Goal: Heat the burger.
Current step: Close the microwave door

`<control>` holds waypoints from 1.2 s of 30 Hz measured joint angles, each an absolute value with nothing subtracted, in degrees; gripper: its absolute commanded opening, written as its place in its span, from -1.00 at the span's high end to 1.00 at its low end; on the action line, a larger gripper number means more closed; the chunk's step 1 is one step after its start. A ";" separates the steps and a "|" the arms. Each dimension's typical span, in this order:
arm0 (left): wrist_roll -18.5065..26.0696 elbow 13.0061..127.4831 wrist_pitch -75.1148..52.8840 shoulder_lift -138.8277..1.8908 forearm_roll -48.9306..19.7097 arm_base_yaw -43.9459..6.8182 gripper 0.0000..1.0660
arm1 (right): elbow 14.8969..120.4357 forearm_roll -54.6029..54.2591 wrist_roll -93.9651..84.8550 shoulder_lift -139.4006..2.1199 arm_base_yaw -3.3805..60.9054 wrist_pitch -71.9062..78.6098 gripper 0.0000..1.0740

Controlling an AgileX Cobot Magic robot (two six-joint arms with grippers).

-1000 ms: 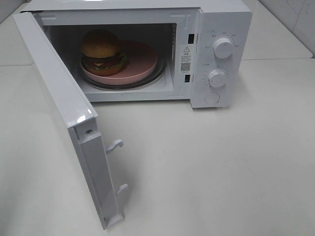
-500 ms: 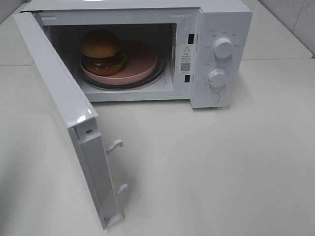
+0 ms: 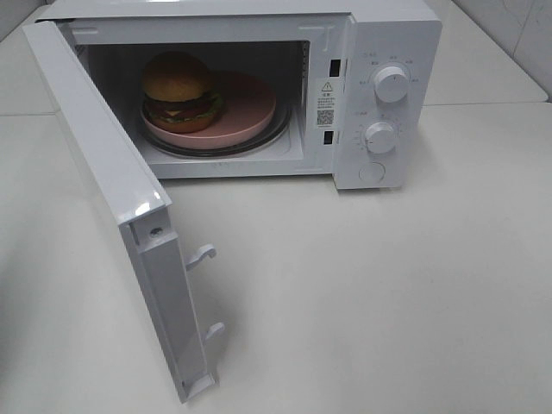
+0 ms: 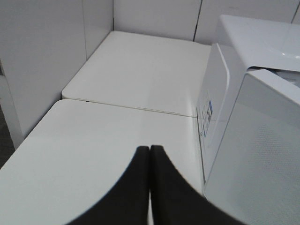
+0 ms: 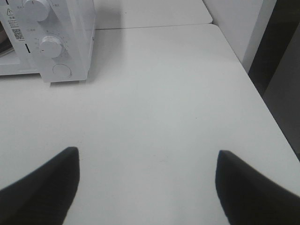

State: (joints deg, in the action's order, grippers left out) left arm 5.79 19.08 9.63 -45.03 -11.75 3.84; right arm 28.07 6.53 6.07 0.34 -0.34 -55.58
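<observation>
One burger (image 3: 178,90), exterior view only

Burger (image 3: 178,89) on plate (image 3: 250,108) inside microwave (image 3: 397,34), left side.

Golden-brown burger (image 3: 178,90), pink plate (image 3: 250,108), white microwave (image 3: 392,34).

The pink plate (image 3: 250,108) hides most of the glass turntable (image 3: 278,131); the burger (image 3: 177,86) covers the plate's left part. Print on the warning label (image 3: 325,102) of the microwave (image 3: 397,34) and around its dials (image 3: 391,84) is too small to read.
</observation>
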 measured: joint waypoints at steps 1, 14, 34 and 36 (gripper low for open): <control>5.79 19.08 9.63 -45.03 -11.75 3.84 1.00 | 28.07 6.53 6.07 0.34 -0.34 -55.58 -0.42; -9.05 15.81 28.82 -59.82 1.55 3.84 1.00 | 28.07 6.53 6.07 0.34 -0.34 -55.58 -0.42; -25.04 18.56 49.33 -78.50 31.40 3.84 1.00 | 28.07 6.53 6.07 0.34 -0.34 -55.58 -0.42; -25.38 19.37 50.19 -79.81 32.49 3.84 1.00 | 28.07 6.53 6.07 0.34 -0.34 -55.58 -0.42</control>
